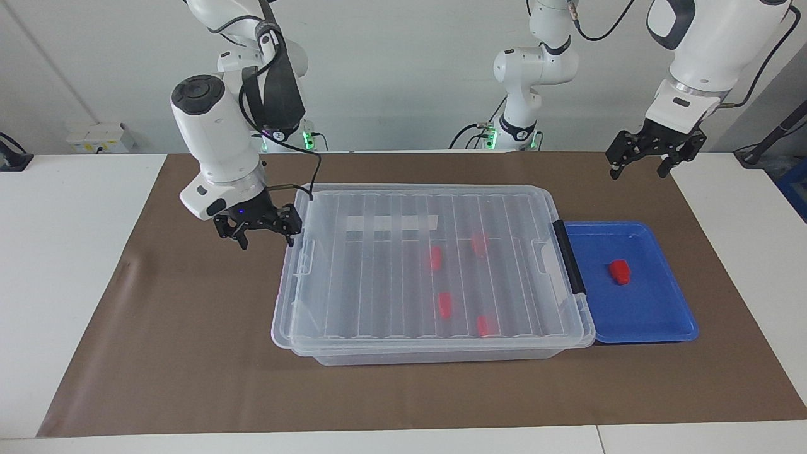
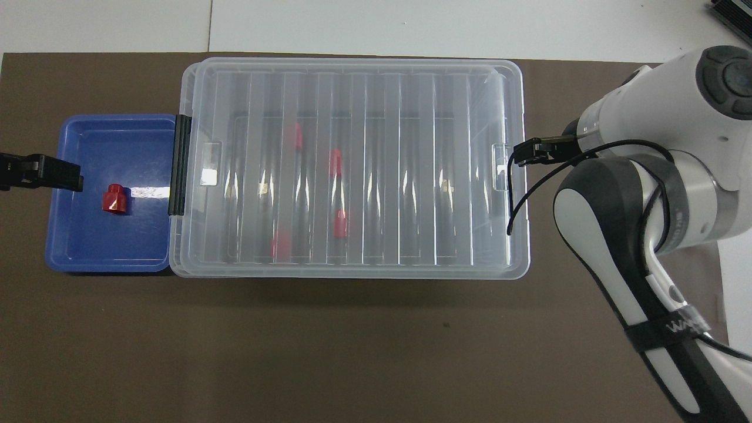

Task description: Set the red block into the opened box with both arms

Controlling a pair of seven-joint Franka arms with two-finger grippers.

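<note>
Two grippers, both with jaws spread and nothing in them, so nothing's committed yet. Starting with the grippers: the left gripper (image 1: 652, 159) hangs high by the blue tray's outer end, at the left arm's end, just waiting. The right gripper (image 1: 260, 231) is at the box (image 1: 435, 350) end that faces the right arm, by the lid (image 1: 378, 277) rim and its clip; I can't tell if it's touching yet.

Next, the red block (image 1: 620, 271) sits loose in the blue tray (image 1: 668, 331), which butts against the box's black handle (image 1: 570, 258). Four other red blocks (image 1: 445, 304) are already inside the box under the shut lid.

What could go wrong, as I see it: the lid is still on, so the block has nowhere to go until it's lifted. If the right gripper hooks only the rim, the clear plastic could slip out, or the whole box could drag and shove the tray, shifting the block. A lid lifted from one end could also flop back down on the left gripper as it reaches in.
</note>
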